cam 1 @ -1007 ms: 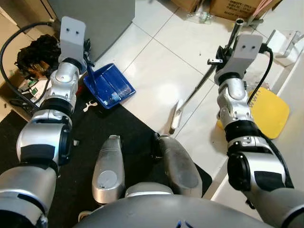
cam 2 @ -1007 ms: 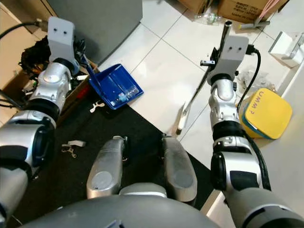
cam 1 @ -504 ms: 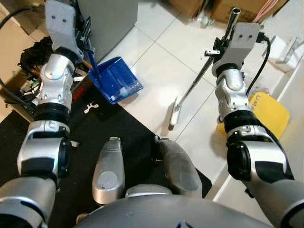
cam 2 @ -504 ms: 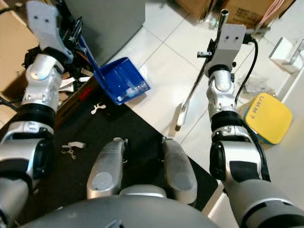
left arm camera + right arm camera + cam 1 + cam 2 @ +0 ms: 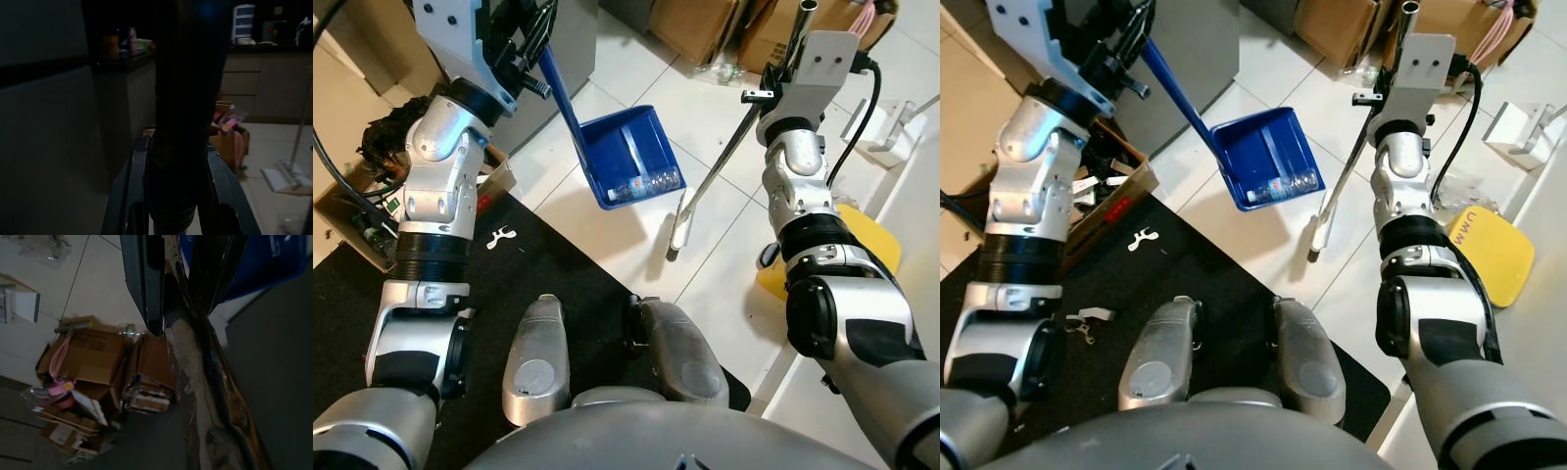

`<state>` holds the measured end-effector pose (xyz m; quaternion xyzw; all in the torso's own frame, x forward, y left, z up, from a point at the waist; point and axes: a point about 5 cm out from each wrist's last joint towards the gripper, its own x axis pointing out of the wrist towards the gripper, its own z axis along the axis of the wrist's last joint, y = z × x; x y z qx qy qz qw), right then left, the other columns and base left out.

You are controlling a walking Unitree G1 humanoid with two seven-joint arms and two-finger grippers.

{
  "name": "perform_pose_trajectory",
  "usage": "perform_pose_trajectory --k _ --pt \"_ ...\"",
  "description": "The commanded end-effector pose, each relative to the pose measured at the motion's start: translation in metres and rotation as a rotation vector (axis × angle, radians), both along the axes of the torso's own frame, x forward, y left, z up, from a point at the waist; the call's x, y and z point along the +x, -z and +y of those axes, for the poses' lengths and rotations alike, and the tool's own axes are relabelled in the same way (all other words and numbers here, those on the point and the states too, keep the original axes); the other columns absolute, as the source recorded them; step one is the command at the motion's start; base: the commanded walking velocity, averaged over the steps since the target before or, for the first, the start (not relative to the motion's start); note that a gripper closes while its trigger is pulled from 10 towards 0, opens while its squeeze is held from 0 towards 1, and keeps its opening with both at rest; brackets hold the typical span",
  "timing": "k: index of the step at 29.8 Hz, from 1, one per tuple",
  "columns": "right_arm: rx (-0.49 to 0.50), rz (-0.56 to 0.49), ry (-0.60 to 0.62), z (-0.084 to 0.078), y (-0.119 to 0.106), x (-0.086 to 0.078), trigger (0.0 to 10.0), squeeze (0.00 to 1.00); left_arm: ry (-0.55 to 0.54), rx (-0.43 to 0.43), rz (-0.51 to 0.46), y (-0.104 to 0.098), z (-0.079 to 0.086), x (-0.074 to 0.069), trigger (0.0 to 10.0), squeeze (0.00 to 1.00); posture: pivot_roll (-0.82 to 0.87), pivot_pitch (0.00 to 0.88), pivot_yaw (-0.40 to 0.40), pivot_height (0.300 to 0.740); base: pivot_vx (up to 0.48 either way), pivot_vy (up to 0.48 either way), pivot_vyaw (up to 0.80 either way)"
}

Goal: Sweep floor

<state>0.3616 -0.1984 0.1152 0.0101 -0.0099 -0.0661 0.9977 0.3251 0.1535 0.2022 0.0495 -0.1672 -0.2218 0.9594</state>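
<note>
A Unitree G1 humanoid stands at the edge of a black mat [image 5: 558, 255] on a white tiled floor [image 5: 724, 108], a tool in each arm. The left gripper [image 5: 1121, 44] is clamped on the long blue handle of a blue plastic dustpan [image 5: 631, 157], which appears to hang clear of the tiles with its open mouth tipped down toward the robot and a clear plastic bottle lying in it. The right gripper [image 5: 781, 73] is closed around the thin metal shaft of a broom [image 5: 710, 186]; the shaft slants from the gripper down and toward the robot's left, ending in a narrow pale head [image 5: 676, 233] on the floor just beside and below the pan's near corner. The pan is smooth, glossy and scoop-shaped; the shaft is slim and bare. The wrist views are dim, so the exact seating of each grip is hard to judge. Bringing head and pan mouth together is probably the next concern, and the head lies nearer the pan than either gripper. A yellow padded object [image 5: 1489, 257] rests by the right arm, cardboard boxes [image 5: 1332, 24] beyond.
</note>
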Motion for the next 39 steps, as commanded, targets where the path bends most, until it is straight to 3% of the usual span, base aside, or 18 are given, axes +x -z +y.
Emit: perform_pose_trajectory --k 1,12,19,39 --pt "0.028 -0.07 0.019 -0.003 -0.011 0.002 10.0 0.0 -0.021 0.014 -0.052 -0.008 -0.003 -0.005 10.0 0.0 0.23 0.0 -0.048 0.74 0.0 0.0 0.0" --pt "-0.002 -0.187 0.066 -0.012 -0.025 -0.004 10.0 0.0 -0.093 -0.076 0.012 -0.008 0.0 -0.019 10.0 0.0 0.23 0.0 -0.039 0.74 0.0 0.0 0.0" --pt "0.049 -0.151 0.052 -0.002 -0.009 -0.008 10.0 0.0 -0.136 -0.088 0.047 0.001 -0.002 -0.019 10.0 0.0 0.22 0.0 -0.04 0.74 0.0 0.0 0.0" --pt "0.047 -0.147 0.041 -0.001 -0.008 -0.008 10.0 0.0 -0.154 -0.105 0.072 0.001 -0.005 -0.02 10.0 0.0 0.22 0.0 -0.042 0.74 0.0 0.0 0.0"
